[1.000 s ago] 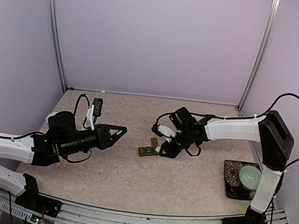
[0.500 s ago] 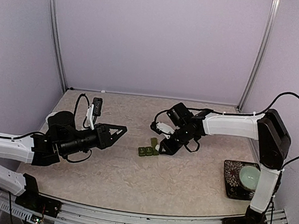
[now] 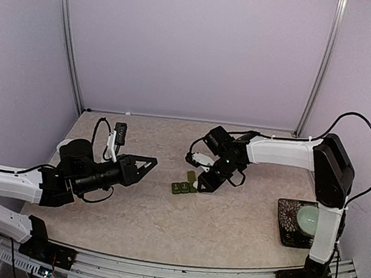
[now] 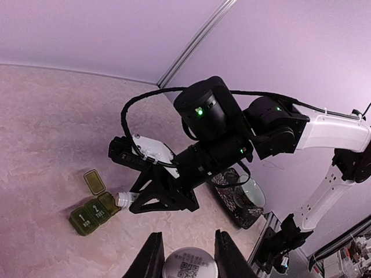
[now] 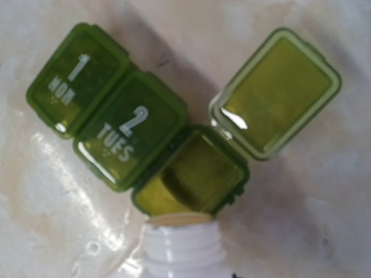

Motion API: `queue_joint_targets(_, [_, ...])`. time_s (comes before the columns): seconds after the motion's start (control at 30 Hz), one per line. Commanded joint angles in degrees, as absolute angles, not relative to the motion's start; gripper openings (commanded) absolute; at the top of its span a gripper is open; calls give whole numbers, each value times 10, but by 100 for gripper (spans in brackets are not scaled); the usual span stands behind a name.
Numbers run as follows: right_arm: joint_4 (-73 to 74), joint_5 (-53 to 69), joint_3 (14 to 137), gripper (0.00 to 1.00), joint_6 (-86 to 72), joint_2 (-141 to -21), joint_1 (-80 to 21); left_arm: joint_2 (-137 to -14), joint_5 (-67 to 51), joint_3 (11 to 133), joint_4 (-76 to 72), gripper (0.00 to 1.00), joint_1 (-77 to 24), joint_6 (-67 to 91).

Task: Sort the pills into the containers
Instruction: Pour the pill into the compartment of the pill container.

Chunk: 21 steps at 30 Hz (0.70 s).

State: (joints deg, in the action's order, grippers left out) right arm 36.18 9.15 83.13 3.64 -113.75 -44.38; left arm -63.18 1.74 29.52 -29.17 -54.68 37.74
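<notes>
1. Nearest, at the right front of the pale mottled counter (image 3: 163, 223), a pale green ceramic bowl (image 3: 310, 218) sits on a dark patterned square tray (image 3: 285, 224). Neither seems to play any part in the sorting.
2. Mid-counter lies the dark green plastic pill-box strip of three joined square compartments (image 5: 145, 133). Two lids are shut and the third is flipped back, so the work looks to be at that last compartment. Whether the shut ones hold pills cannot be told.
3. Just beyond it, the right end effector (image 3: 205, 181) grips a white plastic threaded bottle (image 5: 181, 252). The bottle is tipped, with its mouth at the open compartment's edge. A pale shape at the mouth may be a pill or only the rim. No pill shows clearly inside.
4. Well apart on the left, the left end effector (image 3: 146, 164) is closed on a round grey disc with a printed code (image 4: 186, 265), probably the bottle's cap.
5. Likely left to do: drop pills in, shut the lid, and recap the bottle.
6. The strip is glossy, translucent olive-green. Its shut lids are embossed "1 MON" and "2 TUES", and the open lid's inside is plain.
</notes>
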Motion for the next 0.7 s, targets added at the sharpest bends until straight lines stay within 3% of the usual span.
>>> queue_joint_targets(0.0, [393,81,864,0,33,-1151,-451,-625,12,287,-311,28,-543,381])
queue_joint_targets(0.67, [485,44,948,0,39,-1207,-472,-614,15,274,-317,28,-542,381])
